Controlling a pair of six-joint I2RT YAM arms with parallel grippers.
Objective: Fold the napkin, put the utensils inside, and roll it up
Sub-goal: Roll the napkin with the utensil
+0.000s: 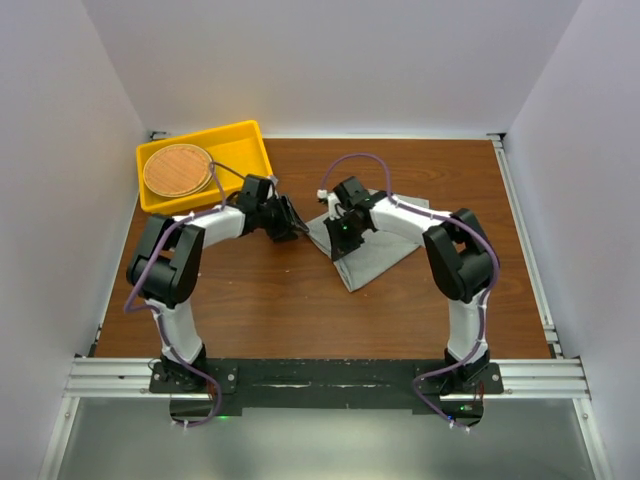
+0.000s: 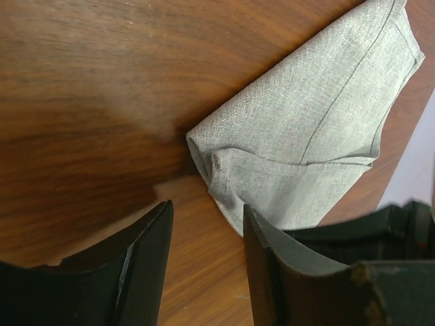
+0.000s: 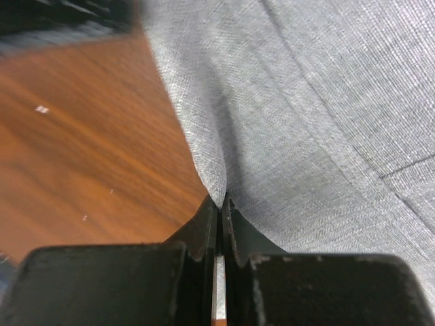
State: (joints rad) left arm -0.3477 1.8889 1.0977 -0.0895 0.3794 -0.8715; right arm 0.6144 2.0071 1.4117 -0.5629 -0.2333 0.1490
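Clearly we are only folding: right tool [image 3: 219, 204] pinches the napkin [image 3: 306, 102], left tool [image 2: 207, 206] at its 9 o'clock is open, empty; utensils unseen.

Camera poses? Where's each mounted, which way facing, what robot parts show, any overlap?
Top external: above and behind the bases, looking down at the table; left arm, right arm show.
Left wrist: on that arm, looking past the open left hand at the napkin's folded corner.
Right wrist: looking along the right hand, shut on the napkin's edge.
Shared: the napkin, in all three.
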